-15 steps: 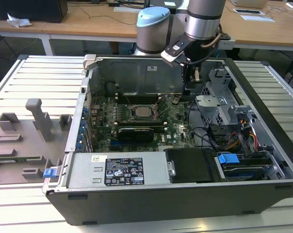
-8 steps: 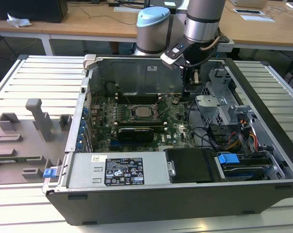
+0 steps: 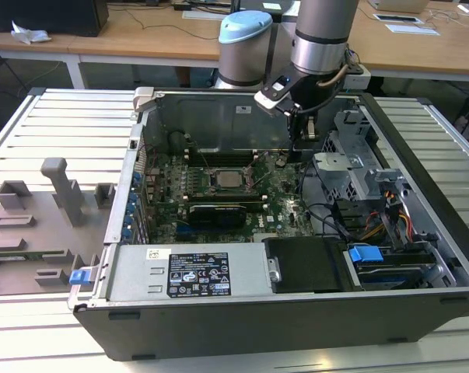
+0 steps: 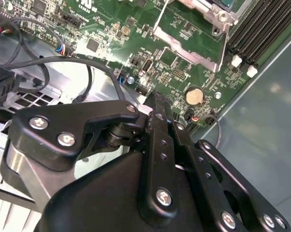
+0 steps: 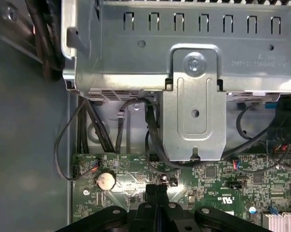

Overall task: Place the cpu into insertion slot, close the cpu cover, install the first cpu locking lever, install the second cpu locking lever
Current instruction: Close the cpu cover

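The grey, cylindrical metal robot arm drops almost straight down in the exterior view. A bulky joint capped in pale blue sits just beside it, toward the exterior view's left. At the wrist hangs the black, two-fingered tool, pointing downward. In both wrist views the tool has its slim black fingers pressed flat together with nothing between them, and its screwed black linkage bars are folded in close.

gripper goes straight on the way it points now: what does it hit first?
Probably the motherboard, at the small components just beside the coin cell. The gripper looks close to the board in both wrist views, but the gap is unclear.
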`<state>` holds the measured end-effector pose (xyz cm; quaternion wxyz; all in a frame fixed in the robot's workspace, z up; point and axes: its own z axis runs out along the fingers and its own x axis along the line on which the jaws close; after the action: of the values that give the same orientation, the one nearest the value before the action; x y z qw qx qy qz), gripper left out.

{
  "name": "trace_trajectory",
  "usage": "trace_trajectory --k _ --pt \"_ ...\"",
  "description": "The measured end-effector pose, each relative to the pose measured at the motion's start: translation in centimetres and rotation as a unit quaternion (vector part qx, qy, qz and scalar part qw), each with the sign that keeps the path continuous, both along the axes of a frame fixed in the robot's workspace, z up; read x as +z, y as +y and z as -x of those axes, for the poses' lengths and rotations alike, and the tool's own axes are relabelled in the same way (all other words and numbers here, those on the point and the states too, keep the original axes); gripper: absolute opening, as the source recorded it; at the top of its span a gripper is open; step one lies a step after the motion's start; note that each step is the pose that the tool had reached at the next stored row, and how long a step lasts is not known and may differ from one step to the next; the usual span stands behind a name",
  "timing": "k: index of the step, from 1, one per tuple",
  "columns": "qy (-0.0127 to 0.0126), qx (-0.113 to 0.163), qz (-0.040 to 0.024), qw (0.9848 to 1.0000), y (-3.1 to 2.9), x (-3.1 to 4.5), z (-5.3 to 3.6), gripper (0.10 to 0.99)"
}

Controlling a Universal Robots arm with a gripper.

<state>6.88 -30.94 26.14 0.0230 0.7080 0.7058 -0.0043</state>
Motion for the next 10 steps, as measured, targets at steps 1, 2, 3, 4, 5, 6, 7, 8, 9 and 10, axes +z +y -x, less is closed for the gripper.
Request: trace_trajectory --k 1,2,3,4,5,6,7,8,9,10 --pt "0.0046 0.0 0.0 1.0 0.0 -0.12 0.0 0.106" --pt "0.0093 0.0 0.0 1.0 0.0 -0.16 0.01 0.106" --pt "0.0141 0.0 0.0001 0.9999 0.0 -0.2 0.01 0.106" --pt "0.0189 0.0 0.0001 0.9998 0.0 -0.23 0.01 0.106" --pt "0.0219 0.0 0.0001 0.9998 0.0 -0.27 0.01 0.106" --pt "0.0222 0.0 -0.0003 0.9998 -0.01 -0.29 0.05 0.106" --pt "0.0222 0.001 -0.0016 0.9998 0.0 -0.32 0.16 0.106" --pt "0.0222 0.003 -0.0032 0.9997 0.0 -0.38 0.32 0.106" --pt "0.0221 0.004 -0.0061 0.9997 0.0 -0.5 0.66 0.106" --pt "0.0221 0.005 -0.0083 0.9997 0.0 -0.67 1.08 0.106"
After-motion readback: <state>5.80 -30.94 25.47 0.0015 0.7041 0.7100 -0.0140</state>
